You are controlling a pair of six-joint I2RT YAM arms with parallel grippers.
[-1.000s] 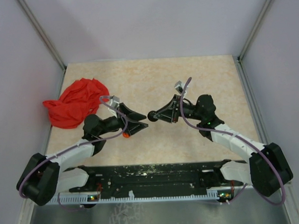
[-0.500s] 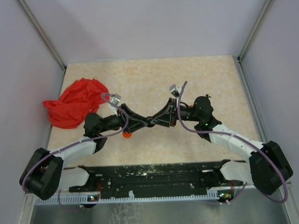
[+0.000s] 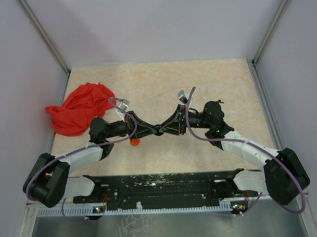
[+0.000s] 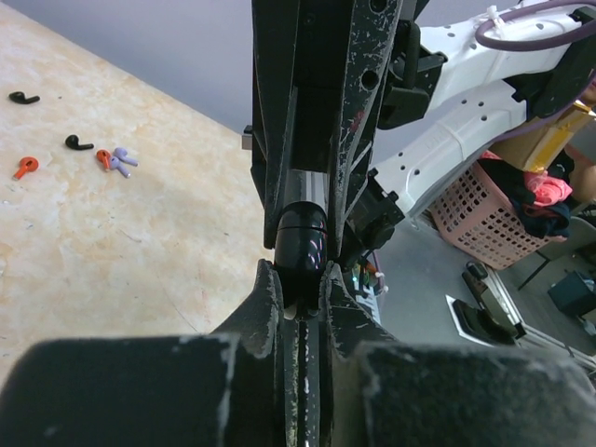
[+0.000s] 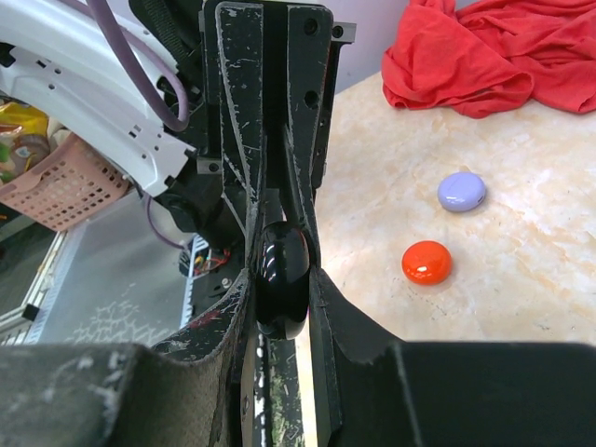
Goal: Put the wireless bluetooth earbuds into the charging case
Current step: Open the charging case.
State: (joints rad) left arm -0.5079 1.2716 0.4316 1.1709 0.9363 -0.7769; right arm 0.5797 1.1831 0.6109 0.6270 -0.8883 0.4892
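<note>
A glossy black rounded charging case [image 5: 282, 265] hangs above the middle of the table, pinched from both sides. My right gripper [image 5: 282, 279] is shut on its body. My left gripper [image 4: 301, 284] faces it tip to tip and is shut on the case's [image 4: 301, 244] near end. From above, the left gripper [image 3: 154, 130] and right gripper [image 3: 162, 128] meet in one line. The tiny earbuds lie loose on the table in the left wrist view: two black ones [image 4: 23, 97] [image 4: 78, 142], a red one [image 4: 25, 167], and an orange and lavender pair [image 4: 114, 160].
An orange disc [image 5: 426, 262] and a lavender disc [image 5: 461, 191] lie on the beige tabletop [image 3: 162, 87] left of the grippers. The orange disc [image 3: 132, 142] sits just under the left arm. A crumpled red cloth [image 3: 80, 108] lies at the left edge. Walls close in three sides.
The two arms moved together at the table's middle. The left gripper, open a second ago, has closed onto the end of the black case that the right gripper holds.
</note>
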